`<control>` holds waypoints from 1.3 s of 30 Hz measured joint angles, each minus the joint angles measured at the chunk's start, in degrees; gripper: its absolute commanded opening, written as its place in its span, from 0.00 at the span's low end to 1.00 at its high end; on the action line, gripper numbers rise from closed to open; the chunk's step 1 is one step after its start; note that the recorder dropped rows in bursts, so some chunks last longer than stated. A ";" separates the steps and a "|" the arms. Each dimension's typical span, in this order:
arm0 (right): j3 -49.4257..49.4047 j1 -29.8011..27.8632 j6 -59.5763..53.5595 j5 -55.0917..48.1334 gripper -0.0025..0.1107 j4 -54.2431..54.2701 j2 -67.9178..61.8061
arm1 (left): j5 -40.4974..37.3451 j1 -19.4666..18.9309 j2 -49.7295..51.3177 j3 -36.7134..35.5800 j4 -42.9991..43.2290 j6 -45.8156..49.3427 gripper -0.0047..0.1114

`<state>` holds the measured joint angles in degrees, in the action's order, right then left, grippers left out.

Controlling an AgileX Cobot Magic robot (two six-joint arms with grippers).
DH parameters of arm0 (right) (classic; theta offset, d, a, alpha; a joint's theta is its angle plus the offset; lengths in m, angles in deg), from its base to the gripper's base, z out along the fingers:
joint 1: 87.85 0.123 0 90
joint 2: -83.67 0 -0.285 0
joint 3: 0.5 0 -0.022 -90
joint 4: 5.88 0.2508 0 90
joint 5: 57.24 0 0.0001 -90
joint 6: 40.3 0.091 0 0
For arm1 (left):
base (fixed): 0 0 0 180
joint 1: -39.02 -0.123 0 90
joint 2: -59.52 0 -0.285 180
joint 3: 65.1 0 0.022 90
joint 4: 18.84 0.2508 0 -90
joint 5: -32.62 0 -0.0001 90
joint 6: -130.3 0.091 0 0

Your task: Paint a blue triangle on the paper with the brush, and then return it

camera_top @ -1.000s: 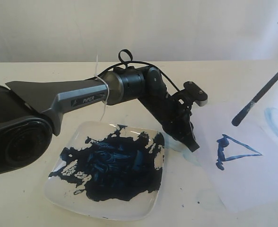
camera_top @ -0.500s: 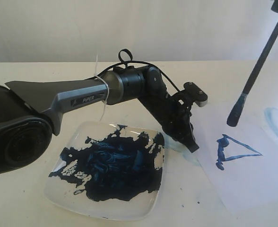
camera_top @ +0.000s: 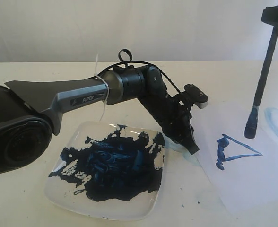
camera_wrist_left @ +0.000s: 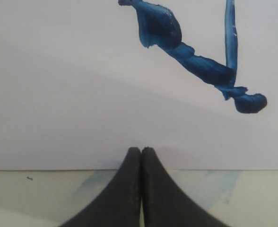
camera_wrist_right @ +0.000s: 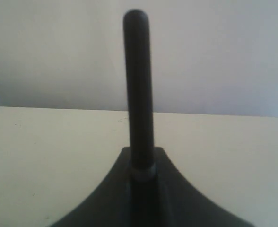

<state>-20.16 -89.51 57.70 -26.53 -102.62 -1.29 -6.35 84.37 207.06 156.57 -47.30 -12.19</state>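
Pressure from your left gripper (camera_top: 192, 144), jaws together, pins the paper (camera_top: 252, 182) at its edge nearest the plate (camera_top: 54, 190) so it cannot slide. Your right gripper (camera_top: 277, 18) clamps the brush (camera_top: 263, 75) upright, tip hanging beside the finished blue triangle (camera_top: 233, 152).

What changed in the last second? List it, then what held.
The brush, held in the right gripper, swung from a slant to nearly upright; its tip shifted rightward in the exterior view and hangs over the paper beside the blue triangle. Nothing grasped or released. The left gripper, shut at the paper's edge, the plate and the triangle stayed put.
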 measured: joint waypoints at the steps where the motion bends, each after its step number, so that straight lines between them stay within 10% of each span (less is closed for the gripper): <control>1: 0.00 0.00 -1.33 0.00 0.02 0.48 -0.50 | 0.00 0.00 0.00 0.00 -0.04 0.00 0.04; 20: -4.25 0.00 -39.54 11.36 0.02 31.90 -12.08 | -0.27 0.00 0.00 0.00 -0.24 0.00 0.04; 39: -4.57 0.00 -48.18 15.40 0.02 37.76 -18.37 | -0.39 0.00 0.00 0.00 -0.35 0.00 0.04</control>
<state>-24.73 -89.51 9.52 -11.14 -64.86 -19.65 -6.74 84.37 207.06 156.57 -47.66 -12.19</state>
